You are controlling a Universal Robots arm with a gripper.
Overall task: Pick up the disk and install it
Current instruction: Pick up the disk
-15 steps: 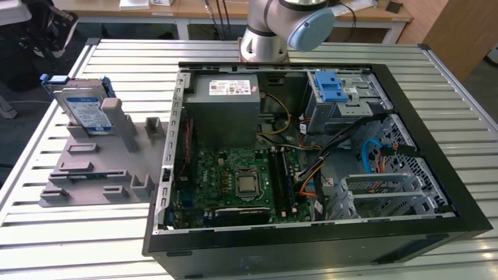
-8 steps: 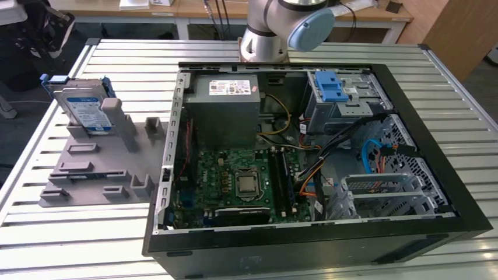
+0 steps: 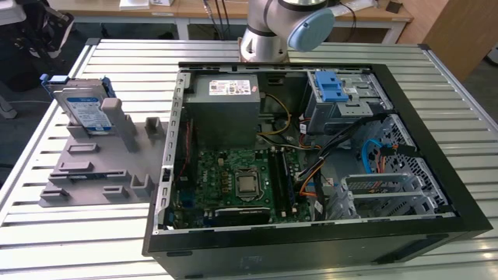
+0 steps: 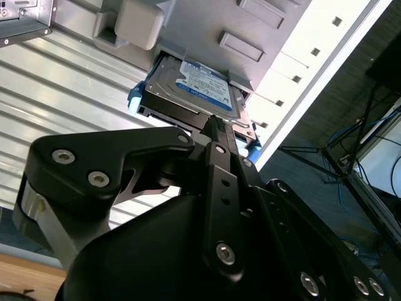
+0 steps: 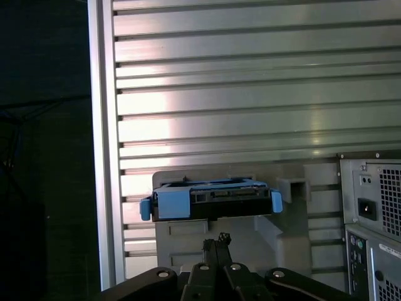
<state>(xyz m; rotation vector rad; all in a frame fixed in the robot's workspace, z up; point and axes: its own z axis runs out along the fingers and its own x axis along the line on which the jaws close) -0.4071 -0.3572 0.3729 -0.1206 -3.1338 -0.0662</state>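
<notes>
one disk (image 3: 84, 111), one memory stick, one grey holder (image 3: 93, 175), one open computer case (image 3: 435, 192) and one arm (image 3: 269, 29) with one gripper (image 4: 213, 125) are showing on the slatted metal table (image 3: 116, 58).

the grey holder is carrying the disk and a thin dark memory stick. the disk is standing on edge in a slot at the holder's far end, leaning slightly, with its white-and-blue label facing out and a blue rail along each side. in the second wrist view the disk (image 4: 197, 84) is sitting just ahead of the fingertips, label side toward the camera, and not touching them. in the first wrist view the disk (image 5: 213, 199) is showing edge-on, straight ahead of the gripper (image 5: 216, 241), with blue tabs sticking out at both ends.

the computer case is lying on its side with the panel off, away to one side of the gripper and beside the holder. inside it are sitting one grey metal box (image 3: 225, 116) with a small white sticker, one green circuit board (image 3: 233, 175), one metal drive cage (image 3: 350, 105) with one blue latch (image 3: 330, 87) on it, and loose bundles of cables.

the arm is rising from the table's far edge in the exterior view. its wrist is pointing at the disk. the fingers are pressing together, tip against tip, and gripping nothing.
</notes>
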